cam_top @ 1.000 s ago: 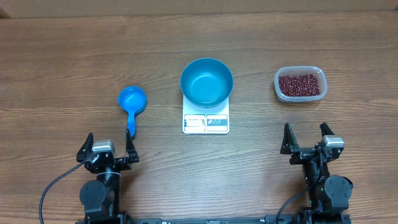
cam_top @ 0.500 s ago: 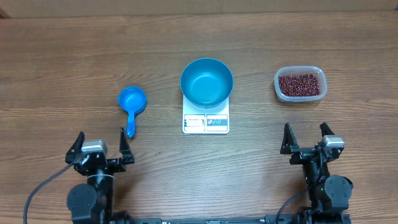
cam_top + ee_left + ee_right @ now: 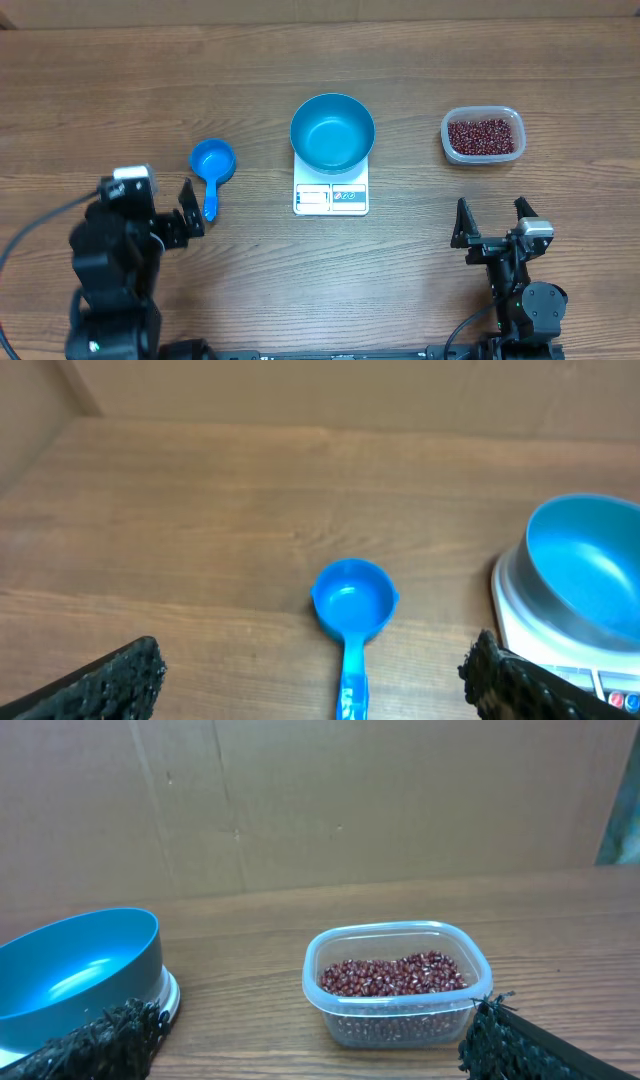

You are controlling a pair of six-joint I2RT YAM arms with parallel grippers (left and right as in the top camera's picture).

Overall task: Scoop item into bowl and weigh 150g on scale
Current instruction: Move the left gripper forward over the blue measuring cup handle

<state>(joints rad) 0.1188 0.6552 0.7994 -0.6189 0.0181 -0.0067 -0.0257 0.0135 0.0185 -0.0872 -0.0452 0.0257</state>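
A wooden counter [image 3: 100, 90] carries everything. At its middle stands the white kitchen scale [image 3: 331, 198], display and buttons facing the near edge. The deep blue bowl [image 3: 332, 130] sits on the scale's platform and covers most of it; its smooth inside holds nothing.

Toward the right edge, level with the bowl and well apart from it, is a clear plastic tub [image 3: 446, 130] holding the dark red-brown beans [image 3: 484, 136] in a shallow layer. All the beans are in the tub.

Left of the scale lies a small blue scoop [image 3: 212, 160], cup toward the far edge, handle pointing at the near edge.

The left end effector [image 3: 150, 200] is released, its jaws spread wide with nothing gripped. It is just left of the scoop's handle, one finger [image 3: 190, 208] near the handle's end. In the left wrist view the scoop lies flat ahead, between the two fingers and apart from both.

The right end effector [image 3: 492, 222] is near the near edge, below the tub and well apart from it. It is also released, with nothing between its fingers. Its wrist view looks straight at the tub, with the bowl at the left.
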